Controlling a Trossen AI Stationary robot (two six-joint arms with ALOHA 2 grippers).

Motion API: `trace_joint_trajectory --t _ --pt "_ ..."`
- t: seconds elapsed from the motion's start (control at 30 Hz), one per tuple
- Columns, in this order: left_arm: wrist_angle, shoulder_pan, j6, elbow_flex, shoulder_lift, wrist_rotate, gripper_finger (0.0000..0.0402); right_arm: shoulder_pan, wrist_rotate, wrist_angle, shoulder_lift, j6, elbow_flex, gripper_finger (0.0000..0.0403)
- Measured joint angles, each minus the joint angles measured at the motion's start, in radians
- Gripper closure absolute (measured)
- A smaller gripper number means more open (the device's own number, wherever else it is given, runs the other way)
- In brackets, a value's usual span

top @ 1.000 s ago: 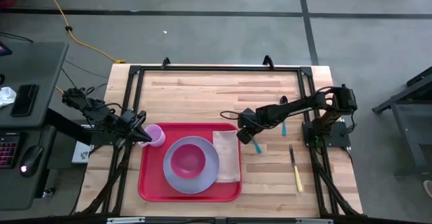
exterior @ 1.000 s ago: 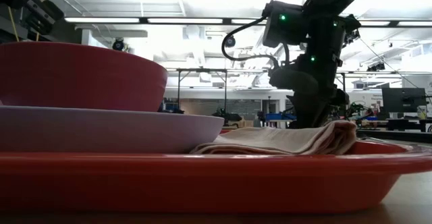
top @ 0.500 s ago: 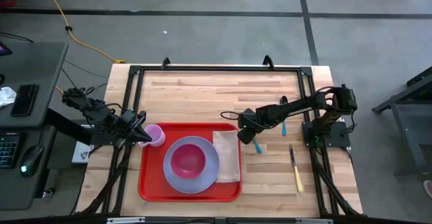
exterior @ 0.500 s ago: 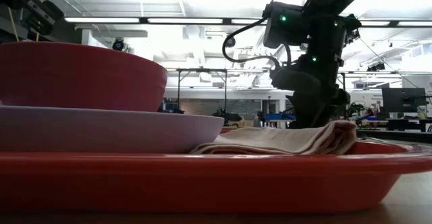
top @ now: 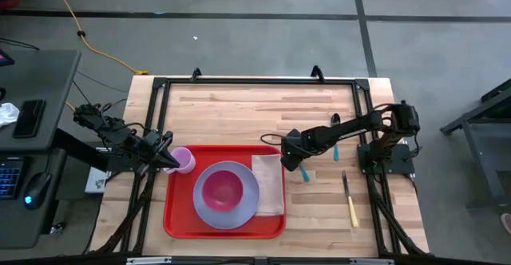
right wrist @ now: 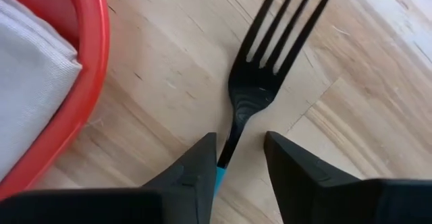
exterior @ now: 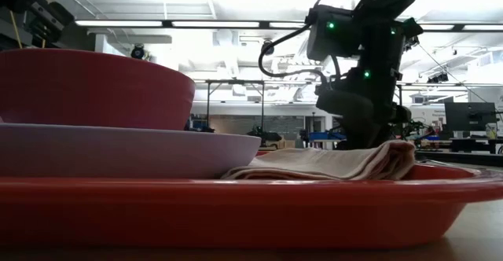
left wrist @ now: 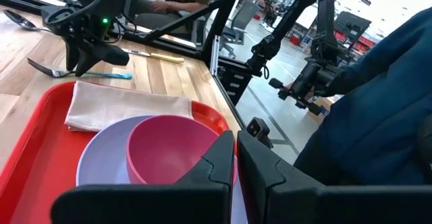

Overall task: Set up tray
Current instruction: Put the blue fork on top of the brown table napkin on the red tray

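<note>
Left gripper [top: 170,160] parked at the tray's left edge, fingers together, nothing visibly held, tip right against the small lilac cup [top: 184,160] sitting in the tray's rear-left corner. Red tray [top: 177,217] lies on the front-middle of the wooden table [top: 239,105]. On it: lavender plate [top: 209,209] with a pink bowl [top: 223,187] stacked inside, and a folded tan napkin [top: 269,183] along the plate's right side, inside the tray rim. In the low view the bowl [exterior: 94,84], plate [exterior: 141,151] and tray rim [exterior: 251,206] block most of the table.

Right gripper [top: 292,163] is low, just off the tray's right rim near the napkin's rear corner. Right wrist view: fingers [right wrist: 192,166] parted a little, straddling the neck of a black fork [right wrist: 260,82] with a blue handle [right wrist: 217,179]; contact with the fork can't be told. Fork lies flat on bare wood, tray rim [right wrist: 81,96] just beside it.

Further right on the table: a spoon with a blue handle [top: 337,148], then a yellow-handled knife [top: 350,203] near the right edge, well apart from the tray.
</note>
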Motion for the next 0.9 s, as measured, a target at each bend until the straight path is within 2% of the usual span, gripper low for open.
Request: trace_joint_trajectory --t 0.37,0.9 --pt "-0.008 0.0 0.009 0.0 0.0 0.0 0.0353 0.026 0.052 -0.015 0.002 0.009 -0.002 0.0339" --pt "-0.014 0.0 0.009 0.0 0.0 0.001 0.0353 0.025 0.047 -0.036 0.003 -0.026 -0.002 0.0396"
